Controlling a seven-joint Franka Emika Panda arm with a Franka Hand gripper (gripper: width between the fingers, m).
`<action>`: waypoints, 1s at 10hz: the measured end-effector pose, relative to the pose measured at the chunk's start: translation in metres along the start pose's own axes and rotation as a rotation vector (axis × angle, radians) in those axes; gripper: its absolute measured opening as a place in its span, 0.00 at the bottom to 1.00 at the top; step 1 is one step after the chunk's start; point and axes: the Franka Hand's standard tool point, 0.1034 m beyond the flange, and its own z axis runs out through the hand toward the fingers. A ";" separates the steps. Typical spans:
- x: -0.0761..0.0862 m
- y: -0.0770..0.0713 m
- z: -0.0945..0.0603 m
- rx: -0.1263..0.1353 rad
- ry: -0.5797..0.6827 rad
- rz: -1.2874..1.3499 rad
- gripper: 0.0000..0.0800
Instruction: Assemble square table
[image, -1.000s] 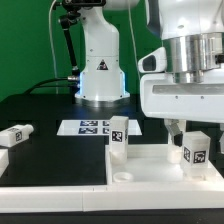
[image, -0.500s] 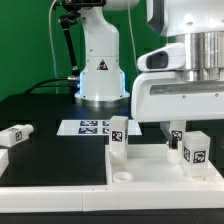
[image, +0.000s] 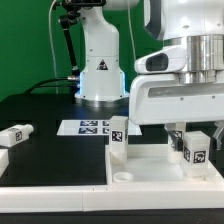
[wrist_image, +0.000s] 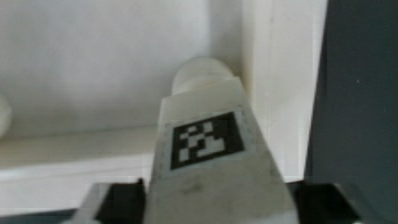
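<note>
The white square panel (image: 150, 168) lies at the front of the black table. One tagged leg post (image: 118, 137) stands upright at its far left corner. My gripper (image: 194, 138) is over the panel's right side, closing on a second tagged leg post (image: 196, 150) that stands upright on the panel. In the wrist view this leg post (wrist_image: 210, 140) runs between my dark fingers (wrist_image: 118, 200), its far end against the panel (wrist_image: 107, 70) beside the raised rim. A third leg post (image: 13, 134) lies on the table at the exterior view's left.
The marker board (image: 88, 127) lies flat behind the panel, in front of the robot's white base (image: 100, 70). A long white border bar (image: 50, 195) runs along the front edge.
My hand's body has shifted toward the exterior view's left, as if turning, while the leg post between my fingers stays in about the same spot on the panel.
</note>
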 end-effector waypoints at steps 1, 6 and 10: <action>0.000 0.001 0.000 -0.002 0.000 0.080 0.36; -0.002 0.010 0.000 0.004 -0.031 0.771 0.36; -0.004 0.011 0.001 0.021 -0.093 1.154 0.36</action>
